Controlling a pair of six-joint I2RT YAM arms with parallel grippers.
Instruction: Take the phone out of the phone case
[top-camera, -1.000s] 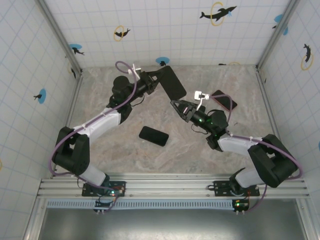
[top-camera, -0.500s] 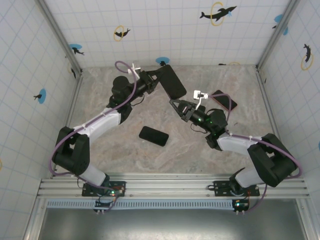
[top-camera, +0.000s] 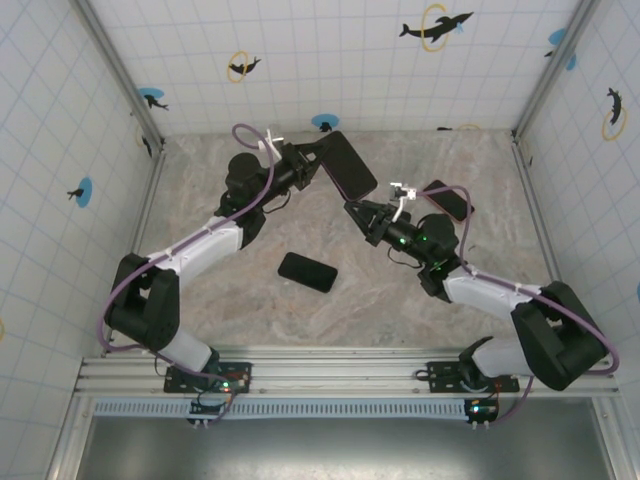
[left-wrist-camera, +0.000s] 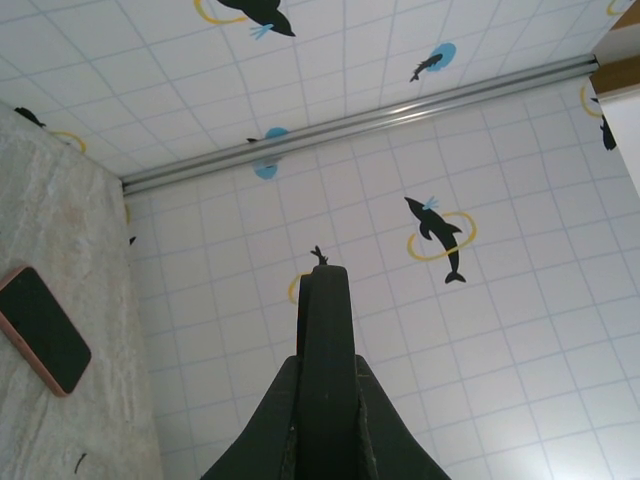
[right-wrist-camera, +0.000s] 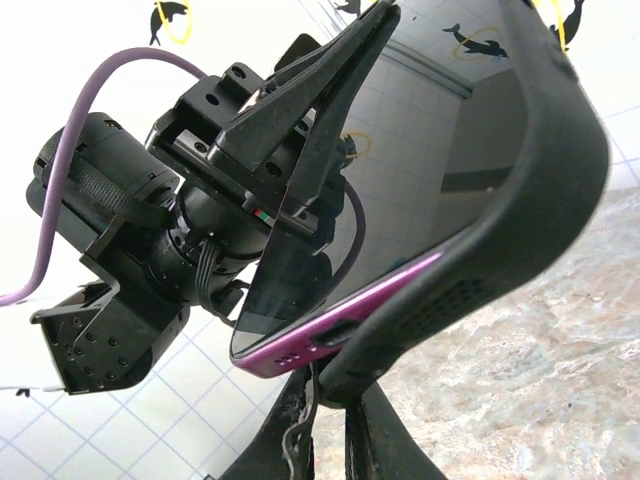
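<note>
Left tool clamps phone at 12 o'clock; right tool pinches case lip, 5 o'clock corner. Case looks rubbery, peelable; phone rigid, slick

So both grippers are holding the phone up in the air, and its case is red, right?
Not quite: the case is black, not red. The right wrist view shows it bent away from the purple-edged phone. The left gripper and the right gripper do both hold it up in the air.
</note>
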